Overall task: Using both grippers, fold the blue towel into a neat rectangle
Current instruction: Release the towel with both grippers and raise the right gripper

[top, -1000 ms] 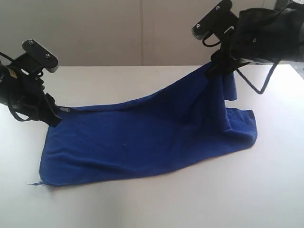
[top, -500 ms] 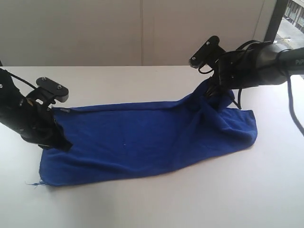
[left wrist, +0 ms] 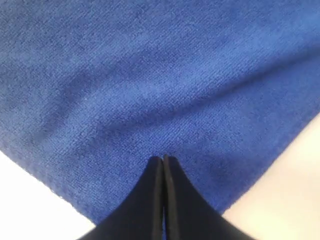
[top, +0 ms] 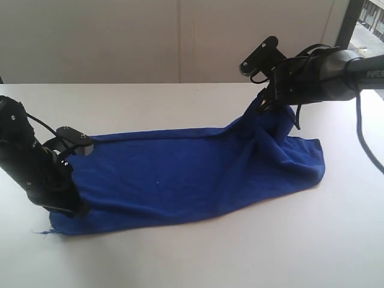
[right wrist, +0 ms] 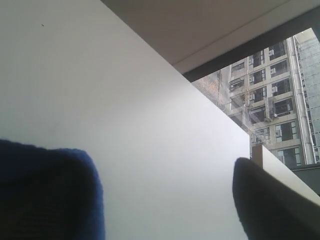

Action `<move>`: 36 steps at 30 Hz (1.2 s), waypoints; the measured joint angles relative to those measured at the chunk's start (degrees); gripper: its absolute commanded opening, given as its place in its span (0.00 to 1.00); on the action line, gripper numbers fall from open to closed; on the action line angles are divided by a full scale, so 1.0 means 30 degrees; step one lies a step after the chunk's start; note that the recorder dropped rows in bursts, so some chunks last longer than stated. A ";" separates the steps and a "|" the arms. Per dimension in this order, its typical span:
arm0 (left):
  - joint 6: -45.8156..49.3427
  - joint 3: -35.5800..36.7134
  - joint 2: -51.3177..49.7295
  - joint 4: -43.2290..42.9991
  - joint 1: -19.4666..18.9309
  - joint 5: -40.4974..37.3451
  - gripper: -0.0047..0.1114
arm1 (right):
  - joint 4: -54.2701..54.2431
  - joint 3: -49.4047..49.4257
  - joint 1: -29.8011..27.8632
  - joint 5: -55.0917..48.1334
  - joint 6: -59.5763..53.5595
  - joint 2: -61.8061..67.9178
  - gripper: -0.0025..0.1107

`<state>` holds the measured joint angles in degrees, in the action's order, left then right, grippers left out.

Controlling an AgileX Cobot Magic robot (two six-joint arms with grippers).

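Observation:
The blue towel (top: 180, 174) lies spread lengthwise on the white table, and its far right corner rises to my right gripper (top: 267, 101). In the right wrist view the right gripper (right wrist: 162, 160) stands wide open. A fold of the towel (right wrist: 50, 190) drapes over one finger, and the other black finger (right wrist: 270, 205) is bare. My left gripper (top: 73, 207) sits low at the towel's near left corner. In the left wrist view its black fingers (left wrist: 162, 159) are pressed together on the towel (left wrist: 150, 75), with a thin dark seam showing between them.
The white table (top: 198, 258) runs bare in front of the towel and behind it to a pale wall. A window (right wrist: 265, 100) with buildings lies at the far right. A black cable (top: 363, 138) hangs off the right arm.
The left gripper has moved from the towel's far left corner to its near left corner. The right gripper dropped from high up, so the lifted right side has sagged.

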<state>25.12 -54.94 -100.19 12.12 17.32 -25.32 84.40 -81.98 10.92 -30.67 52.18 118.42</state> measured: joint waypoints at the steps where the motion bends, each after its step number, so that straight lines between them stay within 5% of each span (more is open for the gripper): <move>1: 0.0043 0.0139 0.0000 -0.0133 0.0000 -0.0030 0.04 | 0.0000 0.0003 0.0000 0.0000 0.0050 0.0030 0.69; 8: 0.0176 0.1415 0.0155 -0.0698 0.0014 0.0626 0.04 | 0.0000 0.0003 -0.0091 0.0000 0.0046 0.0071 0.70; 14: -0.0105 0.1641 0.0291 -0.1337 0.0014 0.0721 0.04 | 0.0000 0.0003 -0.0151 0.0035 0.0059 0.0365 0.87; 36: -0.4762 0.1670 0.0377 -0.8333 0.0014 -0.2733 0.04 | -0.9021 0.0003 -0.0181 0.0911 -0.6398 -0.2373 0.87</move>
<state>10.83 -49.92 -99.06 -12.88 17.36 -33.52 57.33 -81.98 10.38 -27.94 32.99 111.31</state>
